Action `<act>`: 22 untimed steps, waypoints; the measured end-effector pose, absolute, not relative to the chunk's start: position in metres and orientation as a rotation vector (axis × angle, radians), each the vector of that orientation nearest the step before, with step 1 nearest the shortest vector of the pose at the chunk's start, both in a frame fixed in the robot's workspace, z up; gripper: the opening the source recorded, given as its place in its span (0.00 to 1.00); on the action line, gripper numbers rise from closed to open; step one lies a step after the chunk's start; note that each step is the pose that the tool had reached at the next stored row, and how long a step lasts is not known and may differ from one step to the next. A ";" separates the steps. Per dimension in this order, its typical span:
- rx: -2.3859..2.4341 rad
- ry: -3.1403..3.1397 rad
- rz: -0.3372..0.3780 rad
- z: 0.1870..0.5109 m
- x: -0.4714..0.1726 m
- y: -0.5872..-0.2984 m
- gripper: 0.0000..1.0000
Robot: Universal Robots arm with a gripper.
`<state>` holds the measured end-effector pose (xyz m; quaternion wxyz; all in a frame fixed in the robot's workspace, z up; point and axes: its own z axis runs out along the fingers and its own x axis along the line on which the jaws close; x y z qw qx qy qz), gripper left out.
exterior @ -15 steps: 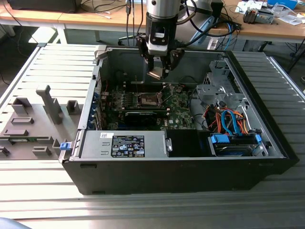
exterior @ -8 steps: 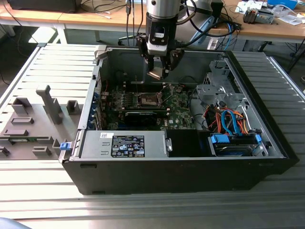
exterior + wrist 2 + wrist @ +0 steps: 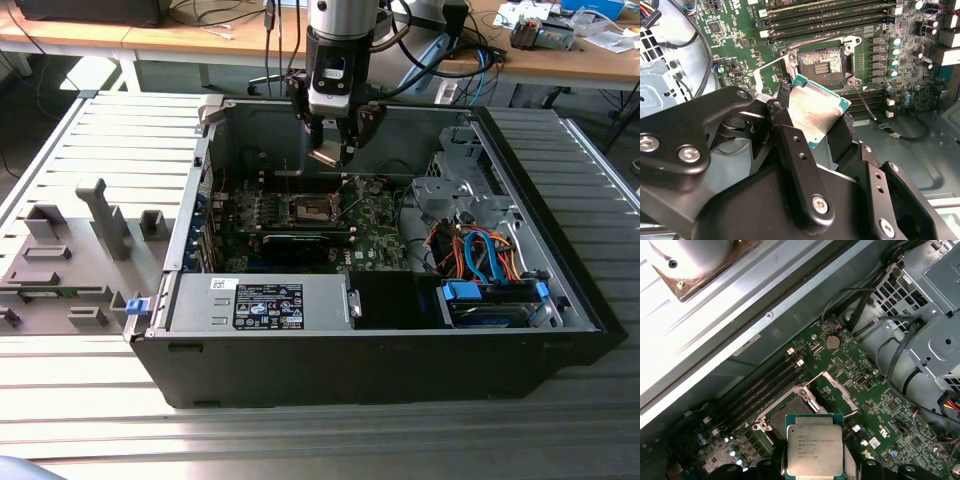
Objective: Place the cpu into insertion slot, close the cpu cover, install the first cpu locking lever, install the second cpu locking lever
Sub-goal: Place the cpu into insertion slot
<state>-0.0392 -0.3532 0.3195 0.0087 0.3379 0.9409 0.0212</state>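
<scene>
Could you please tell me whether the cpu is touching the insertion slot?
Apart. In the exterior view the gripper holds the cpu well above the slot, with clear space between them.

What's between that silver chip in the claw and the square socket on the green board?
Nothing. In the second wrist view only open air separates the cpu from the insertion slot below it.

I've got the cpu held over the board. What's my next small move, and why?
Probably ease the gripper sideways until the cpu sits squarely over the insertion slot, before any descent. In both wrist views the chip appears offset from the open socket, and in the exterior view it hangs above the board. The cpu cover stands raised, so the way in looks free.
</scene>
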 end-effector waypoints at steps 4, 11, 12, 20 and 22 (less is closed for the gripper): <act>1.066 2.936 0.066 0.319 -0.039 -0.353 0.54; 1.082 2.929 0.065 0.319 -0.039 -0.353 0.54; 1.084 2.929 0.065 0.319 -0.039 -0.353 0.54; 1.109 2.918 0.060 0.319 -0.039 -0.353 0.54; 1.119 2.914 0.059 0.319 -0.039 -0.353 0.54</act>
